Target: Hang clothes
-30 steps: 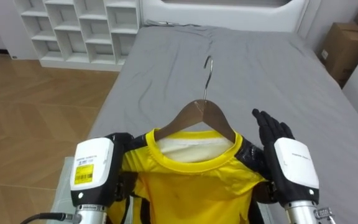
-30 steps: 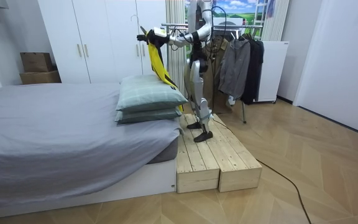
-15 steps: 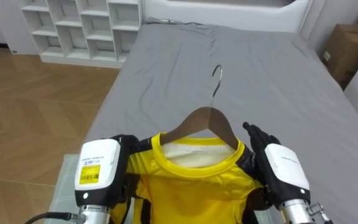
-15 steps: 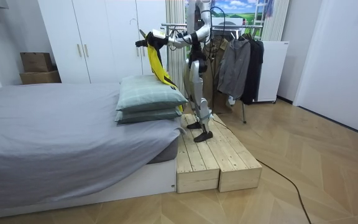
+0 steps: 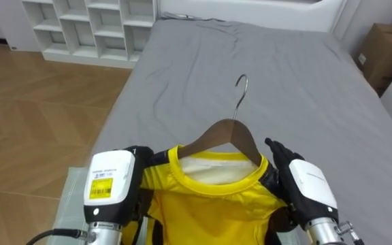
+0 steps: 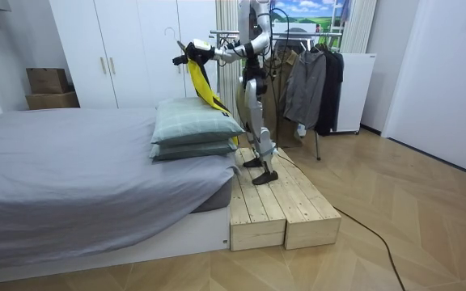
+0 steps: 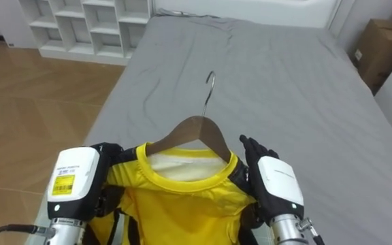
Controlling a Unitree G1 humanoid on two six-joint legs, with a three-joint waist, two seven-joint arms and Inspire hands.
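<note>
I hold a yellow shirt [image 5: 209,201] on a wooden hanger [image 5: 224,131] in front of me, above the grey bed [image 5: 284,75]; the hanger's metal hook [image 5: 241,92] points away from me. My left hand [image 5: 111,187] is at the shirt's left shoulder, its dark fingers curled into the cloth. At the right shoulder, my right hand [image 5: 306,194] lies with straight fingers [image 5: 278,150] against the cloth. In the room view I stand on a wooden platform [image 6: 277,202] by the bed's foot, and the shirt [image 6: 201,81] hangs from my raised arms over the pillows [image 6: 192,129].
A clothes rack with dark garments [image 6: 314,81] stands behind me. White cube shelves [image 5: 94,27] and wood floor lie past the bed's left side. A cardboard box [image 5: 380,51] stands at the far right. White wardrobes [image 6: 120,56] line the wall.
My right hand has moved in from beside the shirt toward its right shoulder. The hanger and shirt have moved a little further out over the bed, and the head camera has shifted.
</note>
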